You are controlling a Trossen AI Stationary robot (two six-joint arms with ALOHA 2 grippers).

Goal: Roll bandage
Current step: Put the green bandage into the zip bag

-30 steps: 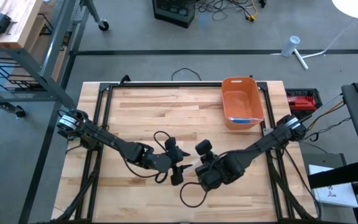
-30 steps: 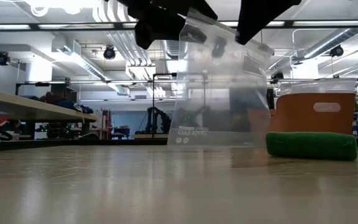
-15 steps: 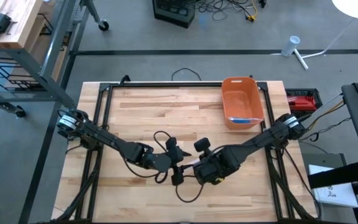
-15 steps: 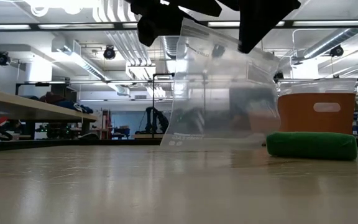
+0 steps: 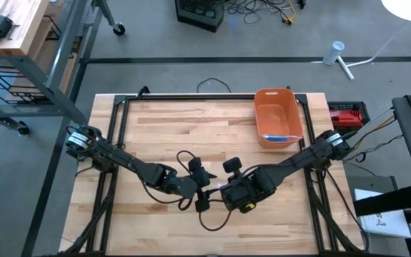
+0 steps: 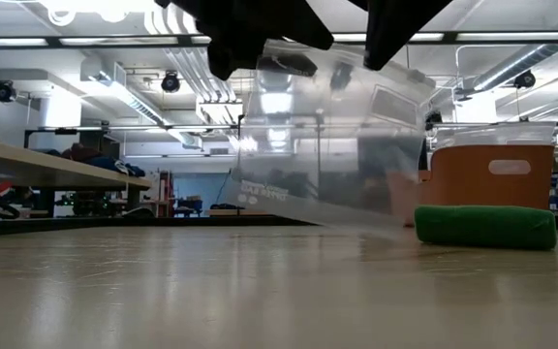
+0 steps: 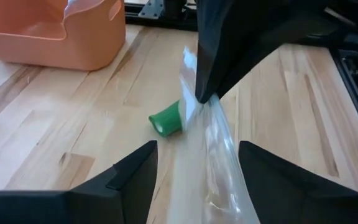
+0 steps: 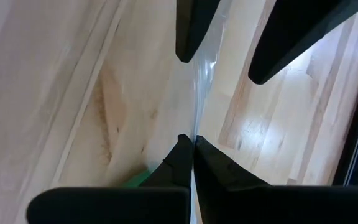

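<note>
Green bandage roll (image 6: 485,226) lying on its side on wood table, w/ orange bin right behind it in low view. Clear zip bag (image 6: 332,145) hanging up off table, tilted, lower edge slanting down twd roll, pinched at top.

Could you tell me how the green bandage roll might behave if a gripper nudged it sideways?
The green bandage roll lies on its side on the wooden table, so it would probably roll. It looks soft, so it may squash slightly. It is probably light.
</note>
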